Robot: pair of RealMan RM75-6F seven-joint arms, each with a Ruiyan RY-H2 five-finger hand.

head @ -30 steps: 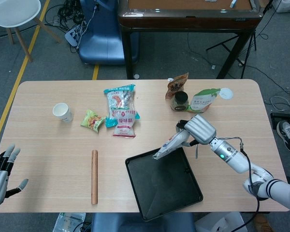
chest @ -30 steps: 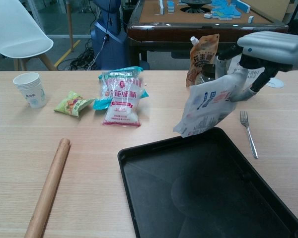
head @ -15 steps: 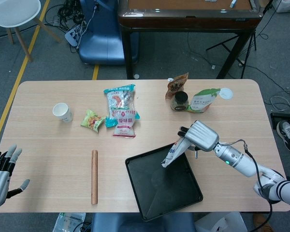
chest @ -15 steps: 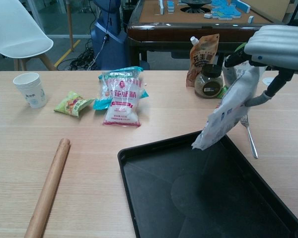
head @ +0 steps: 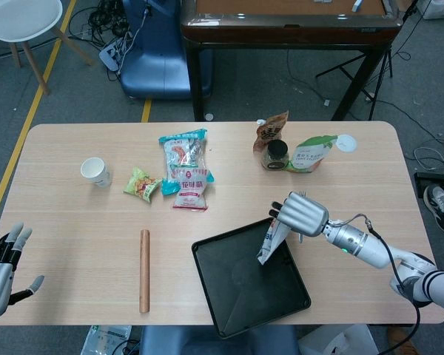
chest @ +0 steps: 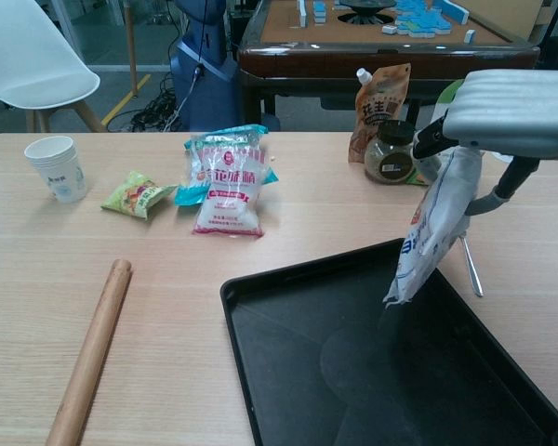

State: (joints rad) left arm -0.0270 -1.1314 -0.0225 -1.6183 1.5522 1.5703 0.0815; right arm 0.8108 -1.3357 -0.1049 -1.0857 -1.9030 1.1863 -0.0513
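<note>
Holding a white pouch [chest: 434,223] by its top, my right robot hand [chest: 511,113] dangles it over the black tray [chest: 288,372] at 3 o'clock. I judge the limp pouch could slip or swing past the rim onto the fork [chest: 469,265].

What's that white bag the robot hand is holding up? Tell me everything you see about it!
The white bag is a soft, crinkly plastic-looking pouch with blue printing. The right hand grips its top, so it hangs nearly straight down, long and narrow from this side. Its lower end dangles over the black tray, close to the tray's floor; whether it touches cannot be told. A fork lies on the table just behind it.
</note>
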